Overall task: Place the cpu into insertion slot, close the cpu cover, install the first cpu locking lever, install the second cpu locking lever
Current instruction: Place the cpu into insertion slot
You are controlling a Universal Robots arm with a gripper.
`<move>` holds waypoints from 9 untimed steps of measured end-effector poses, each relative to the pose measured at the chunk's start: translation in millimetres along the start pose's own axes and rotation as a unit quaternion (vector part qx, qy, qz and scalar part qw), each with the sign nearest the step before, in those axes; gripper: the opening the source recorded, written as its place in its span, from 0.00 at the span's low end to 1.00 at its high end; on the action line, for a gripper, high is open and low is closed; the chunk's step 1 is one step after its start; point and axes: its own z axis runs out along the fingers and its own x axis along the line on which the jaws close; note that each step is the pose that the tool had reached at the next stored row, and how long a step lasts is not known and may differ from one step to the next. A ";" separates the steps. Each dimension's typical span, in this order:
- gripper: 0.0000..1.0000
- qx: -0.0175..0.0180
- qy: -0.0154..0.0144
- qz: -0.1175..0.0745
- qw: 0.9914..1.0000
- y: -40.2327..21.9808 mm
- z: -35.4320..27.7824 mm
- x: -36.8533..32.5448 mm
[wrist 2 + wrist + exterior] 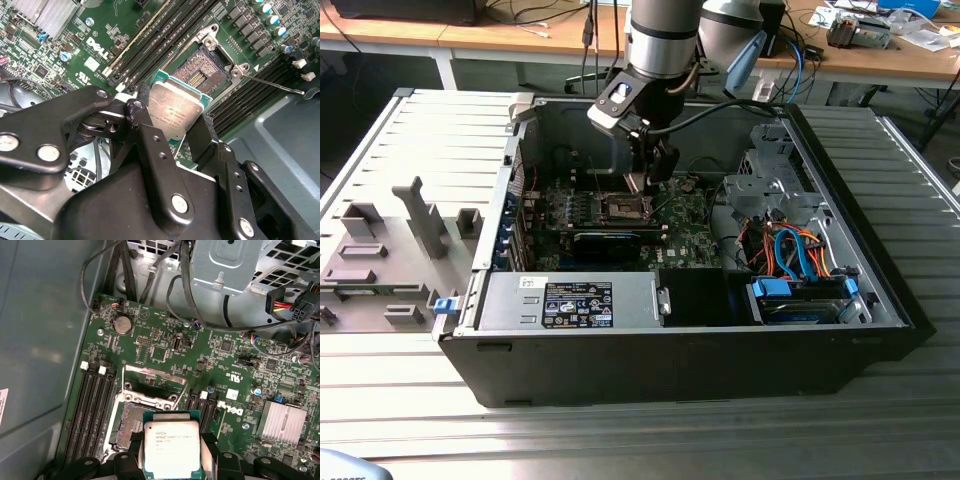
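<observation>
Standing by the grey slatted metal desk [620, 440], I see the silver-and-grey robot arm [660, 40] reaching down into the open black computer case [670, 370]. Its black jaws are clamped on two opposite edges of the cpu [175, 112], a small thin square chip with a flat silvery metal top and a green rim. In the first wrist view the chip [172, 450] hangs above the green motherboard [165, 340], overlapping one side of the square dark insertion slot [131, 425], and to my eye it is not seated in it. The second wrist view shows the slot [200, 75] bare, its field of contacts exposed just past the chip's far edge. The cpu cover [152, 374], a thin silver metal frame, stands swung up at the slot's far side, and a thin metal wire locking lever [272, 84] juts out beside the slot, so the way in looks open. The step in hand, I'd say, is the placing itself. To do it well the chip wants to be centred squarely over the slot, kept level, with its edges parallel to the slot's frame, and brought straight down. It shouldn't slide sideways, since those contacts look delicate. The grip should ease only once the chip lies flat inside.
</observation>
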 end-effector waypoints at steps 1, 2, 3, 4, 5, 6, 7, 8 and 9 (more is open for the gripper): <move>0.54 0.000 0.000 0.001 1.000 0.0 0.1 0.0; 0.54 0.000 0.000 0.003 1.000 0.0 0.1 0.0; 0.54 0.000 0.000 0.010 1.000 0.0 0.5 0.0; 0.54 0.000 0.001 0.022 1.000 0.0 1.1 0.0; 0.54 0.001 0.001 0.029 1.000 0.0 1.4 0.0; 0.54 0.001 0.001 0.037 0.999 0.0 1.8 0.0; 0.54 0.001 0.001 0.043 0.999 0.0 2.1 0.1; 0.54 0.001 0.001 0.044 0.999 0.0 2.2 0.0; 0.54 0.001 0.001 0.045 0.999 0.1 2.3 0.1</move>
